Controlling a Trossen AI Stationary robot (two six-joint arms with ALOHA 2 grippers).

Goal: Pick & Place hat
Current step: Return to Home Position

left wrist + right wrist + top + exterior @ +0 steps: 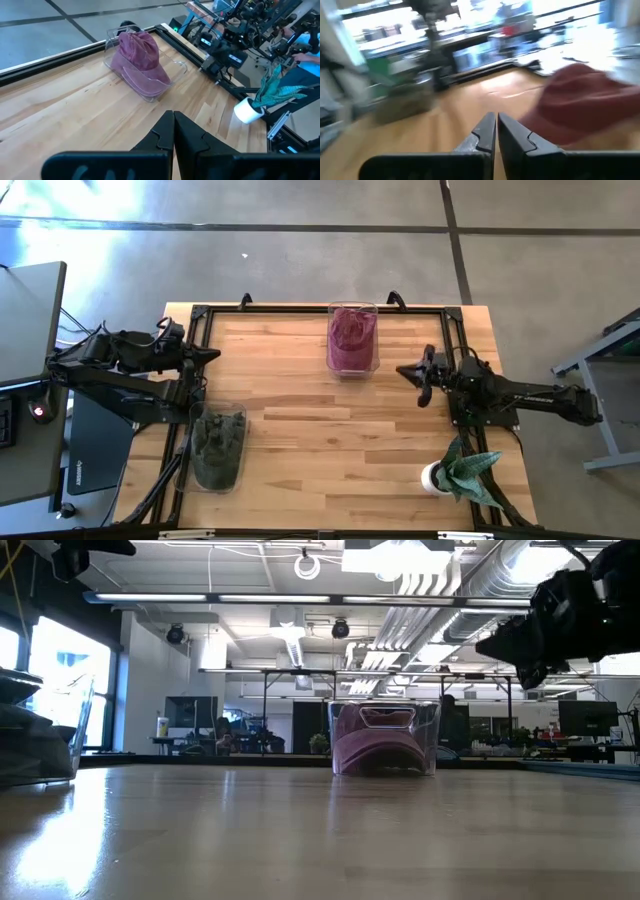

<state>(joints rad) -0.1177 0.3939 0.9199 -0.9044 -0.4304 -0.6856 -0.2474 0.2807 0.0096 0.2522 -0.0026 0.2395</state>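
Wooden table [300, 430] holds the binned maroon cap [351, 338]; left gripper [212, 355] and right gripper [404, 369] flank it, neither touching, both pinched together.

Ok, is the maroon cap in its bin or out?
In: the maroon cap sits inside the transparent bin, visible through its walls in the low view.

Light wooden plank tabletop [300, 440], black metal frame [280, 308] along its edges. Green spiky-leaved plant in white pot [465, 472] on right corner, bottom of high view. Grey concrete floor [250, 260] around. Silver ceiling ducts [440, 580] in room behind.
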